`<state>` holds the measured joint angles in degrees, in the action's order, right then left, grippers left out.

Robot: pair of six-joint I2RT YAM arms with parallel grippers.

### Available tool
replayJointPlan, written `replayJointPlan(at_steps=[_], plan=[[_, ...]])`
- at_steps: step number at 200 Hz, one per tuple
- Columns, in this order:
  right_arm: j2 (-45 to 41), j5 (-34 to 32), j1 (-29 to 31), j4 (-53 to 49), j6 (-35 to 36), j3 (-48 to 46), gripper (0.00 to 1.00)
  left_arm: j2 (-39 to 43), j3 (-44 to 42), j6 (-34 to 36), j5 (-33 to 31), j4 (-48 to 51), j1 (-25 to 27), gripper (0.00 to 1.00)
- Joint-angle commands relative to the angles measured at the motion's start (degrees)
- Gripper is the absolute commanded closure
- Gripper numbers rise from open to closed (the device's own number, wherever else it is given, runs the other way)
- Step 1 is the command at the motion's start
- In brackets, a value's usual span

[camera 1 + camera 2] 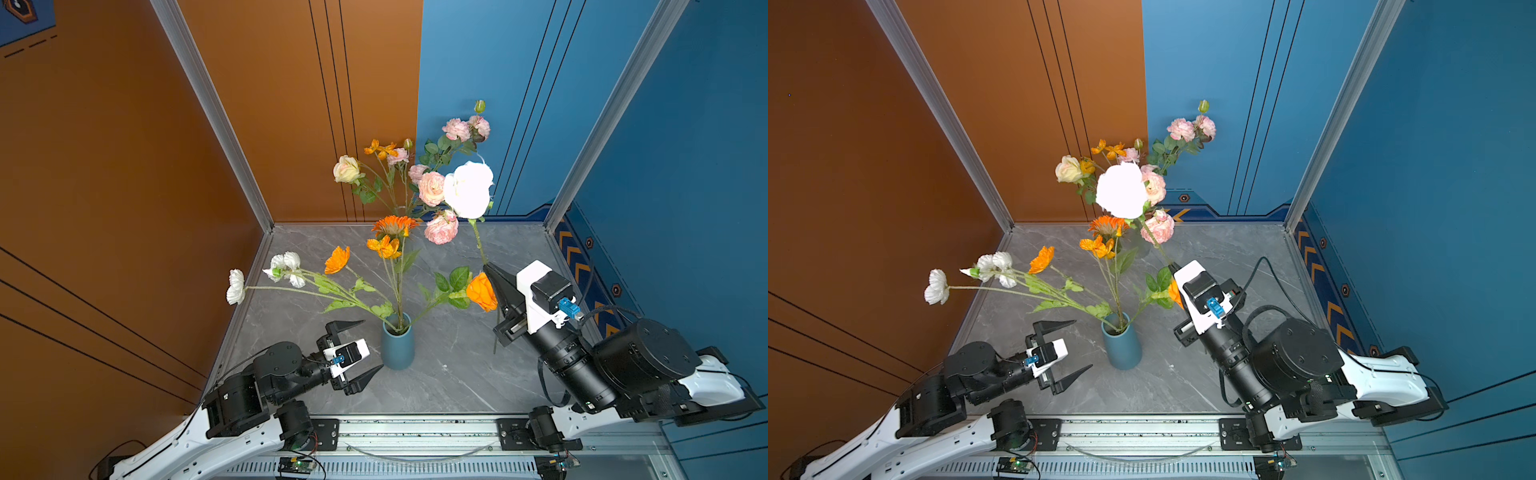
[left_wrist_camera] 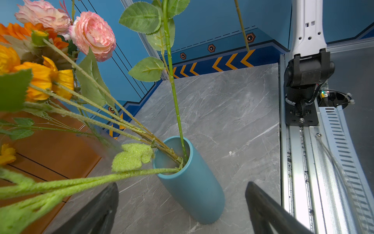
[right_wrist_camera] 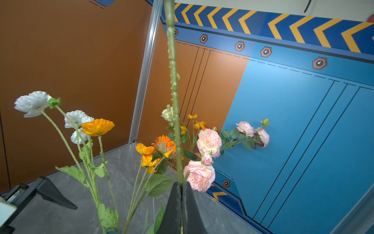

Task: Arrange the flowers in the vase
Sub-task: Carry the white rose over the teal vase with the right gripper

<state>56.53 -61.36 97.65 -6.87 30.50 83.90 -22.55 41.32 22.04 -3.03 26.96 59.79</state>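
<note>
Right gripper [image 1: 490, 268] is pinched tight on the thin green stem [image 3: 174, 81] of a large white rose [image 1: 468, 189], held clear of the grey marble-patterned tabletop [image 1: 457, 382] — bloom high above the fingers, the stem's tail hanging below them. Bare tabletop lies open between that arm and the teal cylindrical vase [image 1: 397, 351], which stands upright toward the front edge, where an aluminium rail [image 1: 415, 432] runs. To the left the room is tighter, with the orange-brown wall [image 1: 124, 208] close by. Green stems fan out of the vase's mouth: white poppies [image 1: 286, 266] lean far left over the table's edge, an orange daisy-like bloom [image 1: 394, 226] rises in the middle, and an orange rose [image 1: 482, 292] leans right, just beside the right gripper's fingers. A further bunch of pink and cream roses [image 1: 432, 189] stands behind, toward the blue back wall [image 1: 498, 83] — what holds it I cannot make out. The right arm rises steeply from the front right corner. The left gripper [image 1: 372, 344] lies low, fingers spread wide and empty, with the vase just ahead of them.
</note>
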Motion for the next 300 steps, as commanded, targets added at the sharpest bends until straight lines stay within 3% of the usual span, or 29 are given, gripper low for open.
replayJointPlan(at_steps=[1,25,42,71,168,186,227,255,272,300], plan=[[1.1,3.2,1.84,-4.06,-3.16,2.0,1.0,0.63,-0.36,0.7,-2.4,1.17,1.01,0.02],[-0.24,13.91,-0.69,-3.56,-10.2,0.69,1.0,0.63,-0.28,0.72,-2.66,1.25,1.12,0.02],[0.84,17.7,-2.1,-6.76,-14.57,3.14,1.0,0.74,-0.28,0.67,-2.86,1.34,1.1,0.02],[5.1,16.47,-2.11,-18.82,-18.68,11.59,1.0,0.62,-0.27,0.77,-2.65,1.34,1.12,0.02],[4.46,22.19,-0.65,-26.48,-28.0,15.75,1.0,-0.28,0.0,0.87,-1.12,1.36,0.42,0.02],[4.38,25.71,-0.31,-26.46,-29.43,16.31,1.0,-0.47,-0.01,0.8,-0.69,1.29,0.0,0.02],[6.07,28.25,-0.44,-23.96,-28.43,16.23,1.0,-1.03,0.11,0.67,0.01,1.23,-0.64,0.02],[3.77,26.64,-1.97,-9.86,-18.32,6.14,1.0,-1.1,0.15,0.52,0.63,1.22,-0.97,0.02],[1.25,30.72,-8.28,2.4,-17.68,-2.97,1.0,-1.1,0.05,0.51,0.42,1.25,-0.99,0.02],[0.31,43.03,-22.4,11.82,-26.75,-8.75,1.0,-1.32,-0.01,0.5,0.17,1.25,-1.07,0.02]])
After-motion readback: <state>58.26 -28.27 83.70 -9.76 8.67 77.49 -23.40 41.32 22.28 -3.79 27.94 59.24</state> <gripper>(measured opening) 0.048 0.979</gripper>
